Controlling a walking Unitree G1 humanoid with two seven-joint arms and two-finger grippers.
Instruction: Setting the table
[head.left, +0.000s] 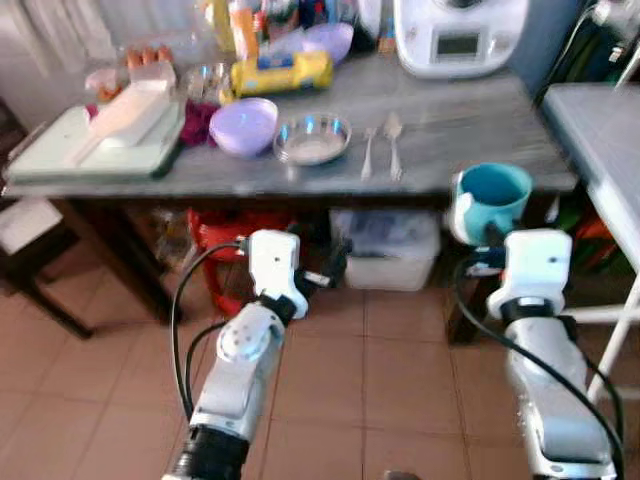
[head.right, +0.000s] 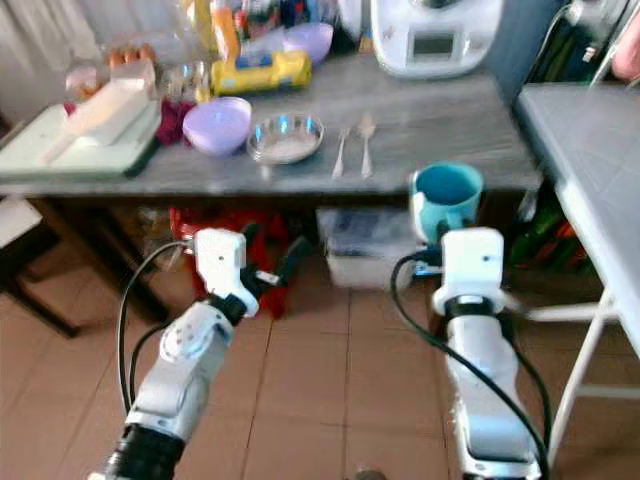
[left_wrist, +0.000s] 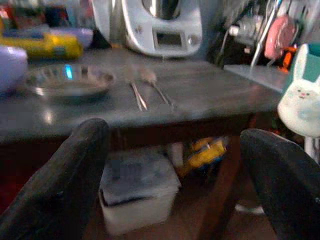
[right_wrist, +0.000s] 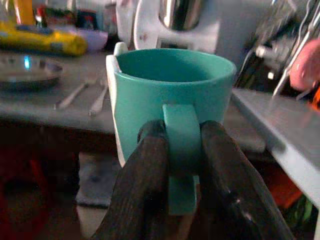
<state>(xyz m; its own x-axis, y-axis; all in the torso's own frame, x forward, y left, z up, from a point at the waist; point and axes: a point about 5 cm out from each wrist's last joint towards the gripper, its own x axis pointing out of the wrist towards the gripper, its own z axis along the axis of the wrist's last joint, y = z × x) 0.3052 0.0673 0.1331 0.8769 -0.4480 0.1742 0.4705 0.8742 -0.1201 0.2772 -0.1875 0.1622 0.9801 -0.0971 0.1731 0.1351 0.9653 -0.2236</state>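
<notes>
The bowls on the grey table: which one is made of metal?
The shiny metal bowl near the front edge, between the lavender bowl and the fork. Both other bowls are lavender plastic.

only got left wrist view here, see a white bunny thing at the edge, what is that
Observer: It is the white rabbit-shaped side of a teal mug; the right gripper is shut on its handle.
Operator: is the mug on the table yet
Observer: No. In the left eye view the mug hangs in front of the grey table's front edge, upright, over the tiled floor.
Operator: whats on the table left of the steel bowl, my view cuts off
Observer: A lilac bowl sits upright just left of the steel bowl, with a pale green tray further left.
</notes>
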